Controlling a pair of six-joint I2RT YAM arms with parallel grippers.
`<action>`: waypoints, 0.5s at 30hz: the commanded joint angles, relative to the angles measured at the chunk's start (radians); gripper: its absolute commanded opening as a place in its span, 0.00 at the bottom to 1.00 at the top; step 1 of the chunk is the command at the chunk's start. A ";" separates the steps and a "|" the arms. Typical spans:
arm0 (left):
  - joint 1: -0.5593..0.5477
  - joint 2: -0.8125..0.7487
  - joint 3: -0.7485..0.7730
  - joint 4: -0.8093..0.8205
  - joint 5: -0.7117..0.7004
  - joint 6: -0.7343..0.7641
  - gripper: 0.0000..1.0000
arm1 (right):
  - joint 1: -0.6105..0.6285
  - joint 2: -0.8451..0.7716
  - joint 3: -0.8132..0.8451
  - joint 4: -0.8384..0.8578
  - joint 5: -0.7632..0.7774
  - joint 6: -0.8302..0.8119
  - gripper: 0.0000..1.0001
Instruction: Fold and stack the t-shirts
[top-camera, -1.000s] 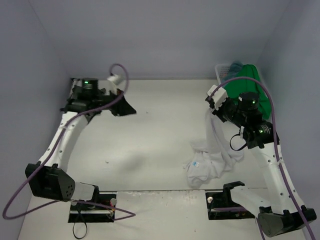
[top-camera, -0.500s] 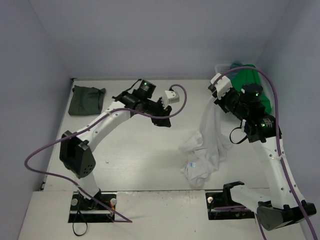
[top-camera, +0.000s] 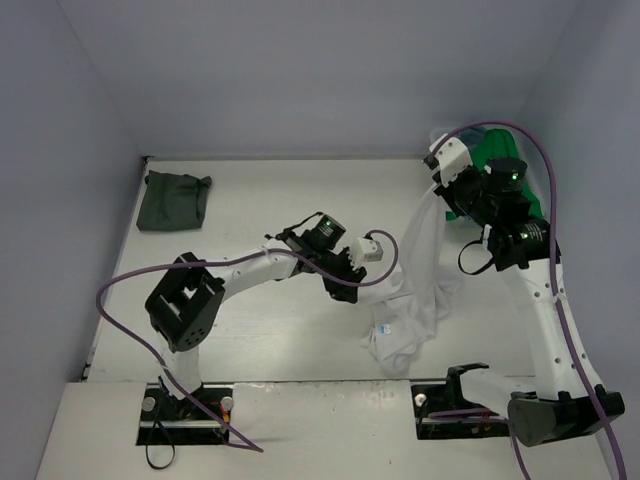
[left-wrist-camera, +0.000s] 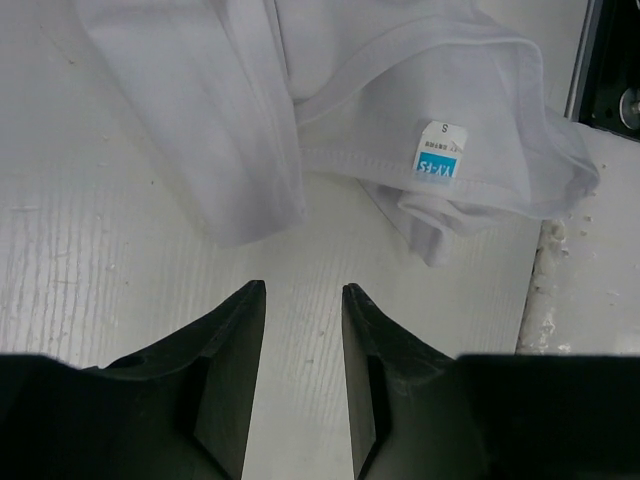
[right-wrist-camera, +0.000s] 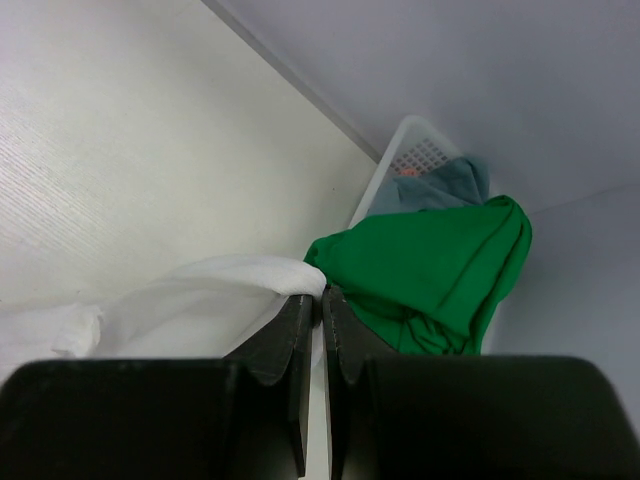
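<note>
The flat white table (top-camera: 250, 210) is bearing everything. The soft white cloth t-shirt (top-camera: 418, 275) is hanging in a long drape at the right. Its upper edge is being pinched by the right gripper (right-wrist-camera: 322, 300), whose jaws are pressing together on a fold of the cloth. Its lower part is lying crumpled on the table near the right arm's base. The left gripper (left-wrist-camera: 305, 295) is hovering low over bare table with its jaws standing apart and nothing between them. The white shirt's hem is lying just beyond the fingertips, not touching them.

The bright green cloth t-shirt (right-wrist-camera: 430, 260) is spilling over the white plastic lattice basket (right-wrist-camera: 410, 140) at the far right, just behind the right gripper. The dull teal-blue cloth t-shirt (right-wrist-camera: 450, 180) is showing only as a small patch inside the basket, and the green one is covering the rest. The dark grey-green cloth t-shirt (top-camera: 172, 200) is lying folded at the far left, well apart from both arms.

A small blue-and-white size label (left-wrist-camera: 440, 155) is showing inside the white shirt's collar. Its print is too small to read fully.
</note>
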 joint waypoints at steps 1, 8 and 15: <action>-0.018 -0.034 -0.002 0.186 -0.066 -0.049 0.31 | -0.017 0.005 0.051 0.084 -0.021 0.024 0.00; -0.087 0.018 -0.025 0.297 -0.201 -0.063 0.32 | -0.048 -0.001 0.046 0.084 -0.055 0.023 0.00; -0.109 0.077 0.016 0.295 -0.218 -0.071 0.32 | -0.082 -0.009 0.038 0.082 -0.090 0.017 0.00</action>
